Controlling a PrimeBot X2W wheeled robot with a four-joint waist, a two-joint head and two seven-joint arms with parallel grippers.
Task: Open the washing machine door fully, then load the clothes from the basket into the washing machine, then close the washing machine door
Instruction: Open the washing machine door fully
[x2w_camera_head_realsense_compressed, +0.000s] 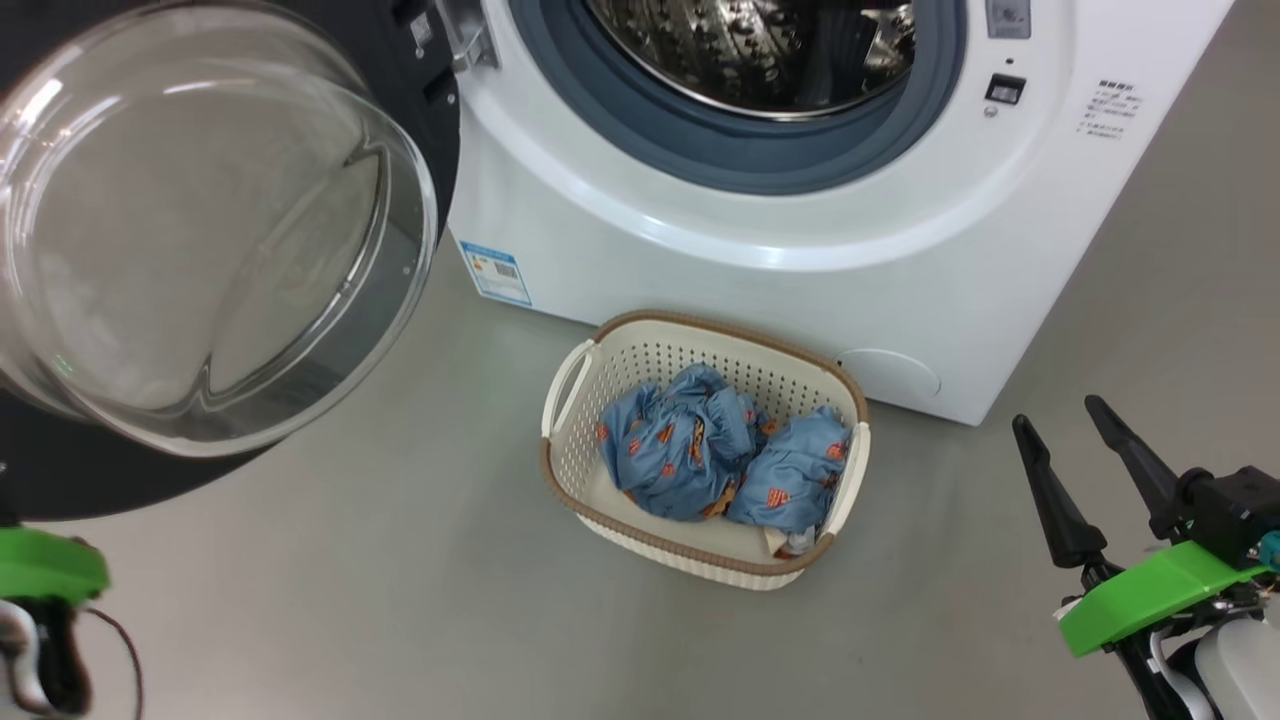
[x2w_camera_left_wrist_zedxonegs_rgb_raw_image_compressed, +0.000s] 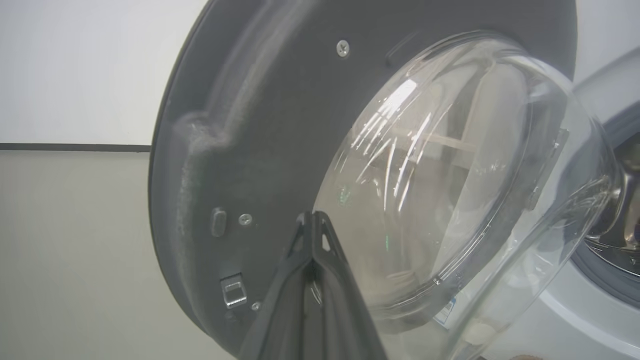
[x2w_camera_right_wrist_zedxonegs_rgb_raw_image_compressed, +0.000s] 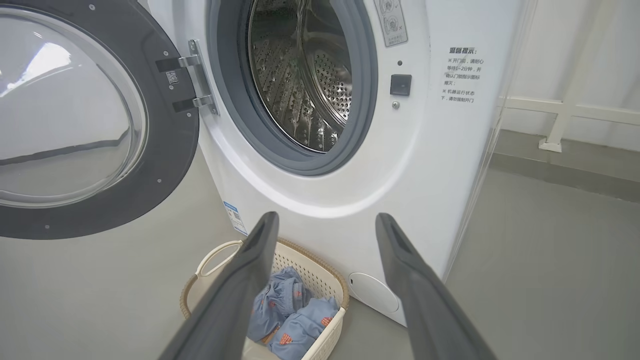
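Your left wrist view shows the left gripper (x2w_camera_left_wrist_zedxonegs_rgb_raw_image_compressed: 312, 218) pinched shut by the open door (x2w_camera_left_wrist_zedxonegs_rgb_raw_image_compressed: 260, 125). The head view adds the right gripper (x2w_camera_head_realsense_compressed: 1058, 415) spread wide and the clothes (x2w_camera_head_realsense_compressed: 690, 450) in the basket (x2w_camera_head_realsense_compressed: 640, 365) on the floor before the washer (x2w_camera_head_realsense_compressed: 700, 270).

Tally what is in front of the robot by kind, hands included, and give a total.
Washing machine: 1
Washing machine door: 1
Basket: 1
Blue clothes bundles: 2
Hands: 2 (left hand shut, right hand open)
Total: 7
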